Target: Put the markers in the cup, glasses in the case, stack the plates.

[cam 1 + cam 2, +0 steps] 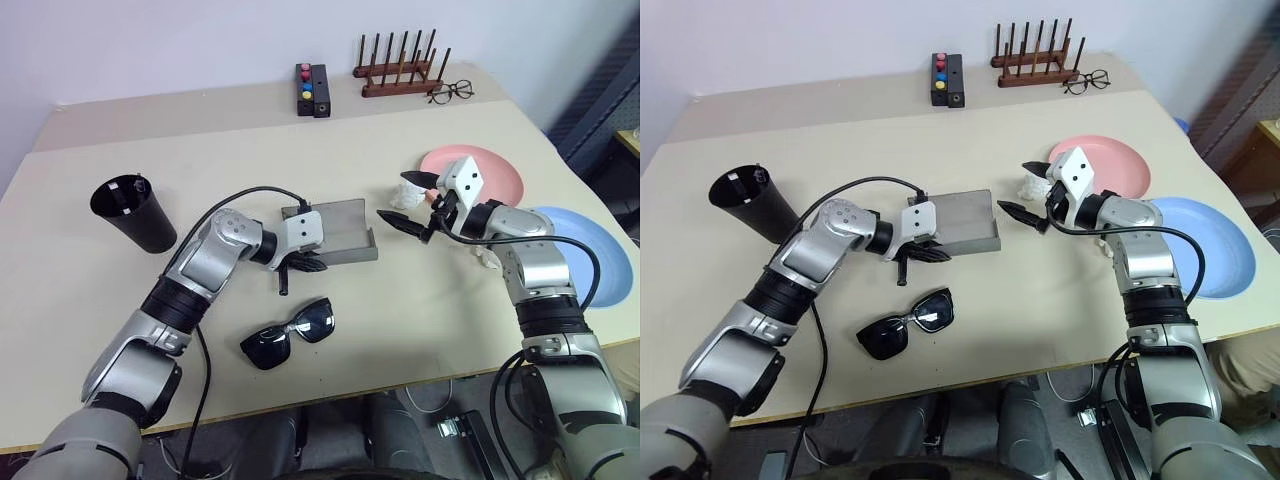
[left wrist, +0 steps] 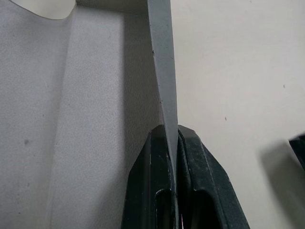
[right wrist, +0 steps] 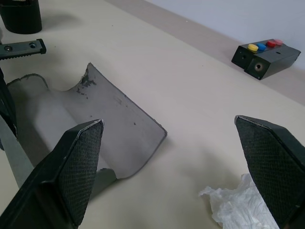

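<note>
- Left wrist view shows the left gripper (image 2: 174,181) pinched tight on the thin front wall of the grey case (image 1: 335,228); a grip that shallow may slip or drag the open case along the table (image 1: 420,330).
- Right gripper (image 1: 412,203) hangs spread wide and empty just beside the case's far end, so nothing braces that end.
- Sunglasses (image 1: 290,335) lie on the table nearer than the case, apart from it; a sliding case could knock them.
- Cup (image 1: 133,212) stands well to the left.

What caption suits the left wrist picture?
Left gripper shut on the edge of the open grey case.
</note>
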{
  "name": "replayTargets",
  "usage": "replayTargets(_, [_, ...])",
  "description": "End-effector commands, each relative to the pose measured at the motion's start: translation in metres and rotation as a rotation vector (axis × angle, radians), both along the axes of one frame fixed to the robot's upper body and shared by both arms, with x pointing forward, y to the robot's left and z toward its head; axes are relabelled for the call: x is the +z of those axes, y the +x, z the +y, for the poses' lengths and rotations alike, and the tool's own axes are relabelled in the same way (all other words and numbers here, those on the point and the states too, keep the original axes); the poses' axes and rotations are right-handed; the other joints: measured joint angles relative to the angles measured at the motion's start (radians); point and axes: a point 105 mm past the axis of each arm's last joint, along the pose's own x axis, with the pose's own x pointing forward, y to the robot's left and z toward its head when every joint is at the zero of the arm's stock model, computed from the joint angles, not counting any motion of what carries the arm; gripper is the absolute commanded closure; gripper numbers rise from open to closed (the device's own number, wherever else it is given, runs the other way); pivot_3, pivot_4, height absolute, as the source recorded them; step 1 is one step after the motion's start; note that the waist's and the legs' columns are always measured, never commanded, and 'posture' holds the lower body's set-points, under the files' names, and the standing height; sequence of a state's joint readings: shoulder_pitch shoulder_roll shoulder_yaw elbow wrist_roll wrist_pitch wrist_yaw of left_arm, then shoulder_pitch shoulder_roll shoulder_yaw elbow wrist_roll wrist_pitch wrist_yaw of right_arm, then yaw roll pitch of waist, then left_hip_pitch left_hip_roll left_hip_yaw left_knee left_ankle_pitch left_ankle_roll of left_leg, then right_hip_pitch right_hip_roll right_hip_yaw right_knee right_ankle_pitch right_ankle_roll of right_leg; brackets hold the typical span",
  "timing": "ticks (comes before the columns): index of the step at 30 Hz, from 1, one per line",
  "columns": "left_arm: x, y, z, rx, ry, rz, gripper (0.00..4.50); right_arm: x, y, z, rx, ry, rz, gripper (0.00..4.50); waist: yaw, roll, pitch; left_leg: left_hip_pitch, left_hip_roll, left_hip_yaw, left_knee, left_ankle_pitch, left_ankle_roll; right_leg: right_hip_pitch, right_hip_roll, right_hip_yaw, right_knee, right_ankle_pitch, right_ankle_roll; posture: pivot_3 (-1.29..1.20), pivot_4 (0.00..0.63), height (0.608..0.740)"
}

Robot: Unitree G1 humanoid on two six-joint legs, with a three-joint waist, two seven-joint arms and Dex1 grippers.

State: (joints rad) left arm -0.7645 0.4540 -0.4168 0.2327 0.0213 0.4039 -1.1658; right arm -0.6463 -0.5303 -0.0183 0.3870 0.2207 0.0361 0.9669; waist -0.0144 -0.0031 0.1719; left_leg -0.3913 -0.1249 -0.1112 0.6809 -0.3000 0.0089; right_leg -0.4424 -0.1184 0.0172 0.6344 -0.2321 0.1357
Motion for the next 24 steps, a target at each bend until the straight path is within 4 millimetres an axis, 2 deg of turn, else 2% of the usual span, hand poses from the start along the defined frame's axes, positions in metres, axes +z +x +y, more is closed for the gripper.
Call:
replayTargets(1, [0.015, 0.005, -0.007, -0.019, -0.008, -0.064, 4.46, 0.022, -0.001, -0.004, -0.004, 0.020, -0.082, 0.00, 0.001, 0.000, 0.000, 0.000, 0.000, 0.000, 0.000, 0.000, 0.000, 0.000, 0.000, 0.000, 0.000, 0.000, 0.000, 0.00, 0.150, 0.740])
replayTargets(10, [0.016, 0.010, -0.012, -0.012, -0.013, -0.058, 4.46, 0.023, -0.002, -0.005, -0.010, 0.021, -0.084, 0.00, 0.000, 0.000, 0.000, 0.000, 0.000, 0.000, 0.000, 0.000, 0.000, 0.000, 0.000, 0.000, 0.000, 0.000, 0.000, 0.00, 0.150, 0.740])
replayTargets(11, [0.015, 0.009, -0.012, -0.015, -0.013, -0.053, 3.83, 0.023, -0.002, -0.005, -0.011, 0.021, -0.084, 0.00, 0.000, 0.000, 0.000, 0.000, 0.000, 0.000, 0.000, 0.000, 0.000, 0.000, 0.000, 0.000, 0.000, 0.000, 0.000, 0.00, 0.150, 0.740])
replayTargets(12, [0.015, 0.009, -0.012, -0.016, -0.013, -0.051, 3.57, 0.023, -0.002, -0.005, -0.011, 0.021, -0.084, 0.00, 0.001, 0.000, 0.000, 0.000, 0.000, 0.000, 0.000, 0.000, 0.000, 0.000, 0.000, 0.000, 0.000, 0.000, 0.000, 0.00, 0.150, 0.740])
replayTargets(18, [0.021, 0.013, -0.013, -0.007, -0.024, -0.090, 0.72, 0.022, -0.002, -0.007, -0.016, 0.022, -0.084, 0.00, 0.000, 0.000, 0.000, 0.000, 0.000, 0.000, 0.000, 0.000, 0.000, 0.000, 0.000, 0.000, 0.000, 0.000, 0.000, 0.00, 0.150, 0.740])
replayTargets(24, [0.058, 0.012, 0.001, 0.018, -0.124, -0.140, 0.72, 0.024, -0.003, -0.011, -0.026, 0.020, -0.087, 0.00, 0.000, 0.000, 0.000, 0.000, 0.000, 0.000, 0.000, 0.000, 0.000, 0.000, 0.000, 0.000, 0.000, 0.000, 0.000, 0.00, 0.150, 0.740])
